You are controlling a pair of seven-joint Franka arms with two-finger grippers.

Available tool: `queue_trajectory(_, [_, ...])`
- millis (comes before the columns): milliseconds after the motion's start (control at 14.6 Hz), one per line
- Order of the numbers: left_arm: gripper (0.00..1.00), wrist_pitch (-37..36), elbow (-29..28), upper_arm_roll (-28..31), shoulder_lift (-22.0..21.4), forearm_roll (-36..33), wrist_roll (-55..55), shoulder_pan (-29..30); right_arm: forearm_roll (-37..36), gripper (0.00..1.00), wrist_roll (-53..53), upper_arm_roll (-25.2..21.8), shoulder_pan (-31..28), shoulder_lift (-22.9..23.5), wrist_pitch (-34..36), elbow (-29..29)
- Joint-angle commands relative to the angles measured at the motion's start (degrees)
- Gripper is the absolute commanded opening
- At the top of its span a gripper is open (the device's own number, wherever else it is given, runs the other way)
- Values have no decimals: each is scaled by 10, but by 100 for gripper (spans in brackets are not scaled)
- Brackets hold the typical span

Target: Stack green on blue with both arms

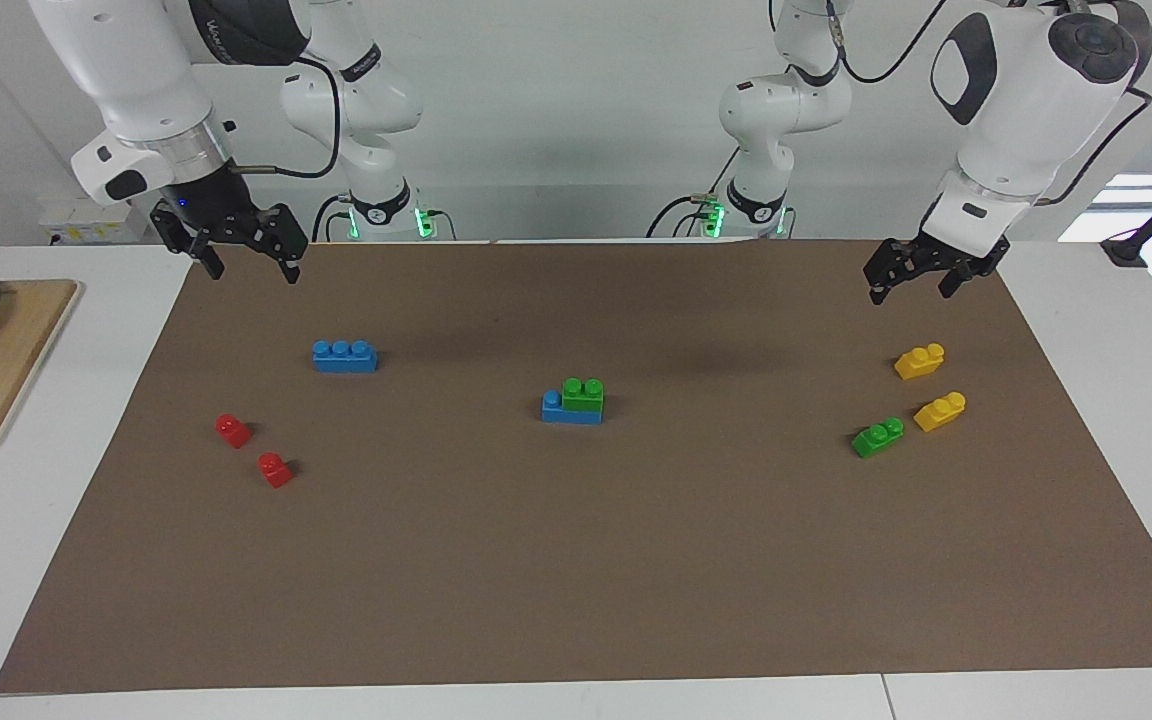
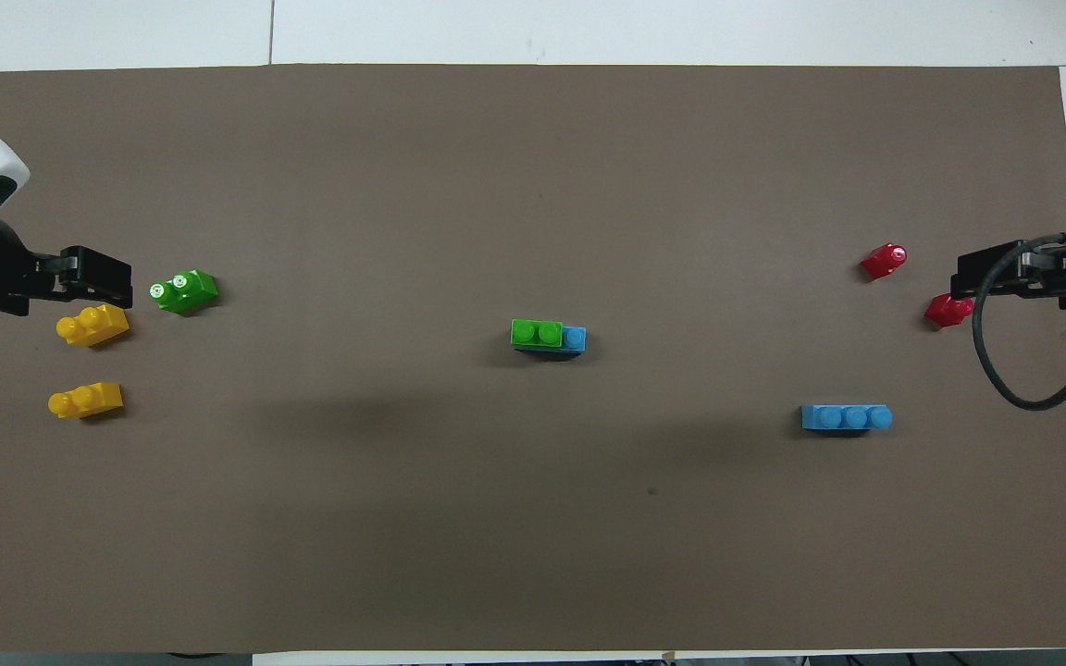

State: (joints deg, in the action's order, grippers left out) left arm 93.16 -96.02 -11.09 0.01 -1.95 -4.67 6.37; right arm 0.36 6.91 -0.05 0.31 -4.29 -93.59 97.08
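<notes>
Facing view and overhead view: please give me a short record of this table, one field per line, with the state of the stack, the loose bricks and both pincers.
stack: green brick sits on blue brick at mat centre, one blue stud uncovered
spare blue brick: alone, toward the right arm's end
spare green brick: beside two yellow bricks, toward the left arm's end
red bricks: apart, toward the right arm's end
left pincer: open, raised, empty
right pincer: open, raised, empty

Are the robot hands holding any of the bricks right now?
No. The left gripper and right gripper are both open and empty. The green brick sits on the blue brick, untouched.
</notes>
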Motion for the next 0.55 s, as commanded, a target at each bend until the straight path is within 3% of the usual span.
queue_trajectory(0, [100, 7, 9, 1, 5, 22, 9, 4, -16, 99, -12, 5, -5, 8, 16, -15])
queue_trajectory(480, [100, -12, 17, 2, 6, 39, 8, 3, -15, 99, -12, 5, -5, 8, 16, -15])
